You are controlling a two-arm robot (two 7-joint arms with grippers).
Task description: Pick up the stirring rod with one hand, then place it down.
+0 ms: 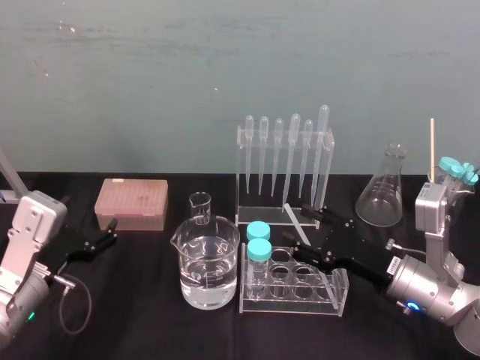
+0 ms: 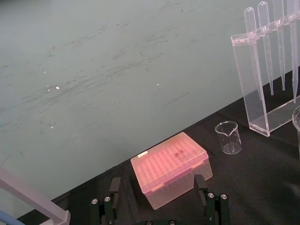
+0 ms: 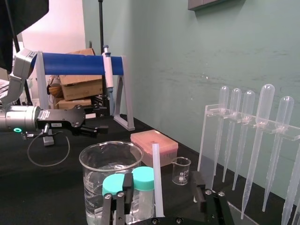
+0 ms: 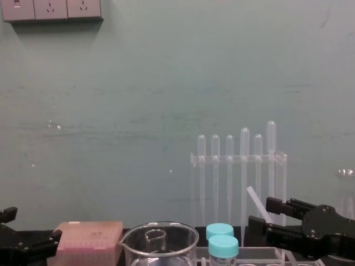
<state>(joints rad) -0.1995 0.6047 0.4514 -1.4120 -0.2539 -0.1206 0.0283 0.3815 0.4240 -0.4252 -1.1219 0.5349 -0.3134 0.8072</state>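
Observation:
The stirring rod (image 1: 298, 215) is a thin whitish stick standing at a slant in the tube rack. It passes between the fingers of my right gripper (image 1: 304, 229), the hand at work. In the right wrist view the stirring rod (image 3: 157, 180) rises in the gap of the right gripper (image 3: 161, 192), whose fingers stand open and well clear of it on both sides. The chest view shows the stirring rod (image 4: 256, 202) tilted, its middle hidden behind the black jaws. My left gripper (image 1: 112, 231) rests open at the far left near the pink box.
A water-filled beaker (image 1: 206, 262) and a tube rack (image 1: 294, 283) with two teal-capped tubes stand just before the right gripper. Behind it is the pipette stand (image 1: 285, 161). A small beaker (image 1: 200, 208), a pink tip box (image 1: 131, 204) and a conical flask (image 1: 384, 187) stand farther off.

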